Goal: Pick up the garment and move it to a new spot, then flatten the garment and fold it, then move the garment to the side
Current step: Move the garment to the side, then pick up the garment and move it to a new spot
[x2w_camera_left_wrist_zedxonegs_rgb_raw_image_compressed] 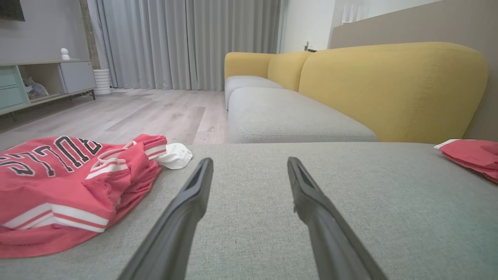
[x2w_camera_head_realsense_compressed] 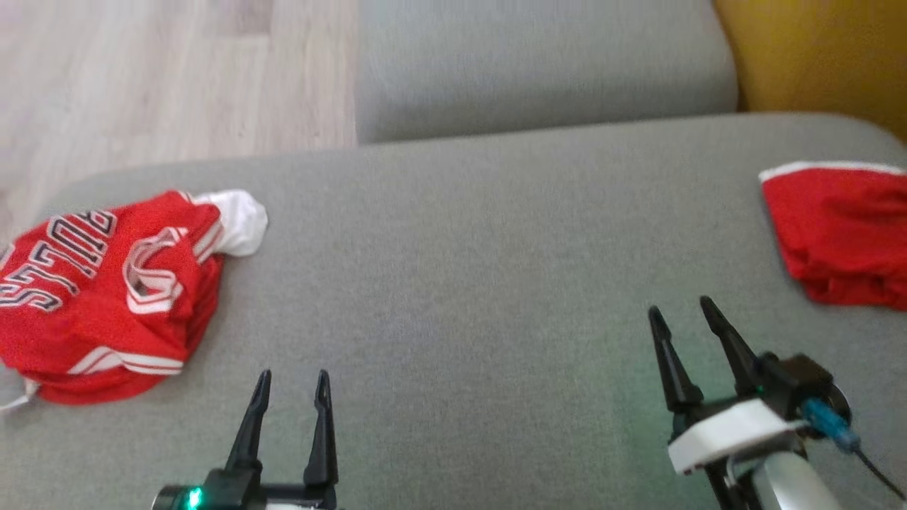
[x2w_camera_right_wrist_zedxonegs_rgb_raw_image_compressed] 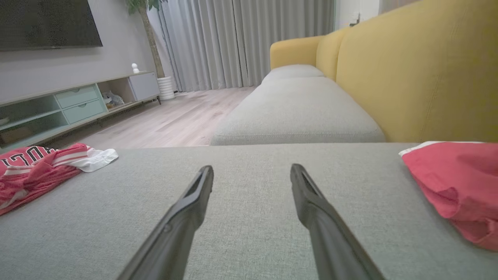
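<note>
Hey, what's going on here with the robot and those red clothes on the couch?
A two-armed robot faces a grey couch cushion with clothes to fold. A crumpled red jersey lies at its left, and a second red garment sits at the far right edge. The left end effector and right end effector are both open and empty, poised over bare cushion between the two garments. Nothing is picked up yet, so the job looks to be at its start.
</note>
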